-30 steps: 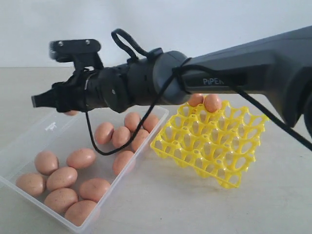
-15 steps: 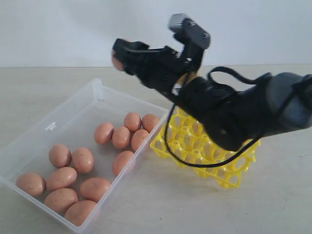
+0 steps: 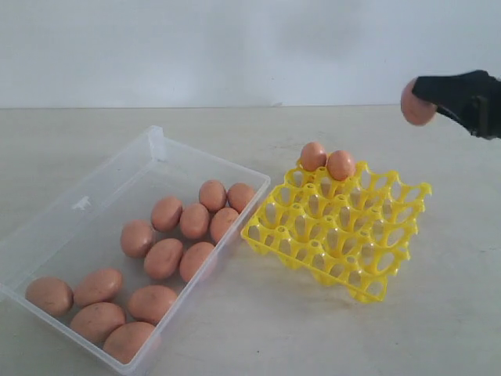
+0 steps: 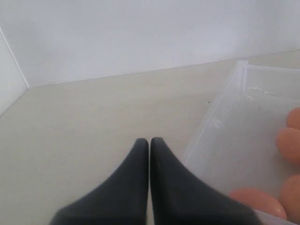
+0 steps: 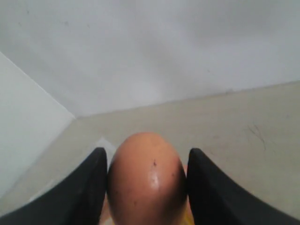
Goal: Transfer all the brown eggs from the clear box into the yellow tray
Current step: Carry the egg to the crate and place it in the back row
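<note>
Right gripper (image 3: 423, 96) now out at the frame's right edge, brown egg (image 5: 146, 183) pinched between its fingers — upper right of the yellow tray (image 3: 313, 270), bare table (image 3: 258, 329) around

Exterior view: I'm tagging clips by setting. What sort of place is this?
Probably a robot test bench, not a kitchen: bare beige tabletop, blank white wall, and a clear box of brown eggs beside a yellow tray.

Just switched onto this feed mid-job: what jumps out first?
A brown egg is pinched in the right tool, up in the air at the right edge of the exterior view, off to the side of the yellow tray. The tray holds only two eggs, side by side at its far corner. Thirteen eggs lie loose in the clear box on the left.
</note>
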Tool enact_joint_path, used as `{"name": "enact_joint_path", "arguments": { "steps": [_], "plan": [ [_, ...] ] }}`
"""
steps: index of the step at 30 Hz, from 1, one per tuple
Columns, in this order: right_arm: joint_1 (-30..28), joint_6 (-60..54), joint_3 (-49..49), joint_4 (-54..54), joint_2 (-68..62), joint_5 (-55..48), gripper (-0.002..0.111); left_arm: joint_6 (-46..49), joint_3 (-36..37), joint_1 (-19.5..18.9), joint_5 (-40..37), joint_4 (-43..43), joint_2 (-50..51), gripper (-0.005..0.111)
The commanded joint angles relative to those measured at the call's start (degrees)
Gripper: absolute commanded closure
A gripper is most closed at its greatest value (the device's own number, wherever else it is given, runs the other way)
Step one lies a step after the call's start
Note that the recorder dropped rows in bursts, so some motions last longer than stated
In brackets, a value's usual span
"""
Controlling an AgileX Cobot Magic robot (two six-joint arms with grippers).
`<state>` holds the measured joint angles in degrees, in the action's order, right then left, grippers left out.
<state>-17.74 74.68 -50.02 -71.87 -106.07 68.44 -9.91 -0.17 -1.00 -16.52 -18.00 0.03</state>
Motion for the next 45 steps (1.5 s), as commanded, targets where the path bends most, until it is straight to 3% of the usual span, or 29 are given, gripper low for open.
{"name": "enact_joint_path", "arguments": {
  "steps": [1,8,20,30,40,45],
  "plan": [
    [-0.26,-3.01,0.08,-6.46,-0.76,0.35,0.109,-0.39,0.17,0.22,0.19,-0.01,-0.03,0.105],
    [7.45,-14.60,-0.40,-1.46,-2.89,-5.65,0.109,-0.39,0.17,0.22,0.19,-0.01,-0.03,0.105],
    [9.76,-20.52,-0.40,3.38,-3.16,-22.66,0.109,-0.39,0.17,0.22,0.19,-0.01,-0.03,0.105],
    [9.76,-27.30,-1.26,9.44,-8.50,-14.53,0.109,-0.39,0.17,0.22,0.19,-0.01,-0.03,0.105],
    [9.76,-28.25,-1.42,9.52,-11.23,-13.62,0.109,-0.39,0.17,0.22,0.19,-0.01,-0.03,0.105],
    [9.76,-32.15,-1.42,10.57,-11.23,-13.50,0.102,-0.39,0.17,0.22,0.19,-0.01,-0.03,0.105]
  ]
}}
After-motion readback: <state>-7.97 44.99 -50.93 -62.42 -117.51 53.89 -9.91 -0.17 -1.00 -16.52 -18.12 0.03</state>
